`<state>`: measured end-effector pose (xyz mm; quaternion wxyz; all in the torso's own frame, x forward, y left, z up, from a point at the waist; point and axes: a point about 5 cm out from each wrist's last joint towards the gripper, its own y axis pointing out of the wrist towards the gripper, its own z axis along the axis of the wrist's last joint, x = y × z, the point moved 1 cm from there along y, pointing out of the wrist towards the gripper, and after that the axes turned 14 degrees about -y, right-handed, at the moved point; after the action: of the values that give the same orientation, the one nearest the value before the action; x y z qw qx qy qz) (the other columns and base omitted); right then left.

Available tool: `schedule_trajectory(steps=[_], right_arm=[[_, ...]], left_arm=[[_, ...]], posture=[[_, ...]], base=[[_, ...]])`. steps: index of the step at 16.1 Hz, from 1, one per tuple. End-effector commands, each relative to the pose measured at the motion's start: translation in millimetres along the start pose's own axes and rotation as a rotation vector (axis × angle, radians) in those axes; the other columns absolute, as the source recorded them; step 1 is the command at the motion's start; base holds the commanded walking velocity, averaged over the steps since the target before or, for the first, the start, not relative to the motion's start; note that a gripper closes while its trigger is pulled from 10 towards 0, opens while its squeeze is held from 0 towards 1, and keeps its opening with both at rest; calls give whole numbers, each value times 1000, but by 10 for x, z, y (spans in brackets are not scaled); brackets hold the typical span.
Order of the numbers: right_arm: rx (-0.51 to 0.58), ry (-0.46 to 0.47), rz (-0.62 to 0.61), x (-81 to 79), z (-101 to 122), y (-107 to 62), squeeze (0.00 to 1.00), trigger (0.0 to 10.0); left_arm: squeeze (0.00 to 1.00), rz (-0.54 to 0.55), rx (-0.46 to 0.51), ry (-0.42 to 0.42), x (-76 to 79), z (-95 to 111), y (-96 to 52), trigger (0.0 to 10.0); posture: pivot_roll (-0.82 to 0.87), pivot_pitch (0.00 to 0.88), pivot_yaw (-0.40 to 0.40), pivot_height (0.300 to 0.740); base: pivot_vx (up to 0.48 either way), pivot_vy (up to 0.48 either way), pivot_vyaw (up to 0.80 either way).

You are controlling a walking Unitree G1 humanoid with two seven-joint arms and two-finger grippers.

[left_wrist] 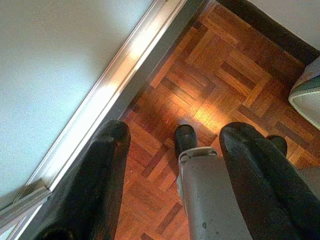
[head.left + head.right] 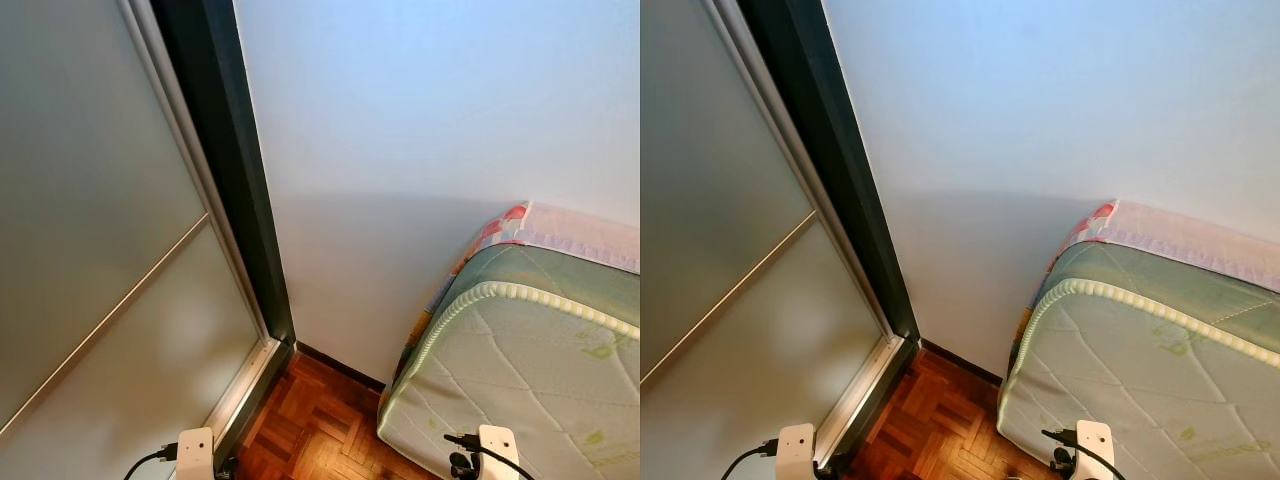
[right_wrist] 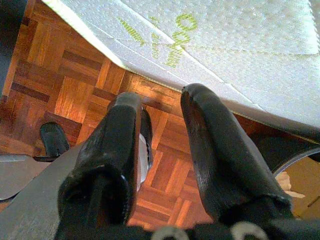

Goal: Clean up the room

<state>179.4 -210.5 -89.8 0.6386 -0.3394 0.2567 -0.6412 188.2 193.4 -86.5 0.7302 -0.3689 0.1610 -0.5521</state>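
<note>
Mattress (image 2: 530, 370) (bare), parquet floor (image 2: 320, 430), wall (image 2: 420, 120)

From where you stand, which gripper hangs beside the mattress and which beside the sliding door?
The right gripper hangs beside the mattress, whose quilted edge passes just beyond its fingers. The left gripper hangs beside the sliding door's floor track.

Each wrist carries a white, rounded camera housing with a black cable plugged into its side: the left housing (image 2: 195, 450) takes its cable on the outer face, the right housing (image 2: 497, 447) on the inner face, beside a black connector. Left gripper (image 1: 172, 145): two long, thick, glossy black fingers (image 1: 95, 185) with rounded tips. Right gripper (image 3: 160, 107): same black fingers (image 3: 215, 150), with two pale round screw heads (image 3: 165, 234) at the base. A silver-grey cylindrical leg (image 1: 212, 200) ends in a black foot (image 1: 185, 137).
</note>
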Motion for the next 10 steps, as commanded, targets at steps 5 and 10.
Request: schedule_trajectory(steps=[5, 10], right_arm=[[-91, 27, 60, -66, -39, 20, 0, 10000], [-91, 27, 60, -66, -39, 20, 0, 10000]], left_arm=[[0, -100, -88, 5, 49, 318, 126, 10000], [0, -100, -88, 5, 49, 318, 126, 10000]], posture=[[-113, 0, 54, 740], [-113, 0, 54, 740]], base=[[0, 0, 0], [0, 0, 0]])
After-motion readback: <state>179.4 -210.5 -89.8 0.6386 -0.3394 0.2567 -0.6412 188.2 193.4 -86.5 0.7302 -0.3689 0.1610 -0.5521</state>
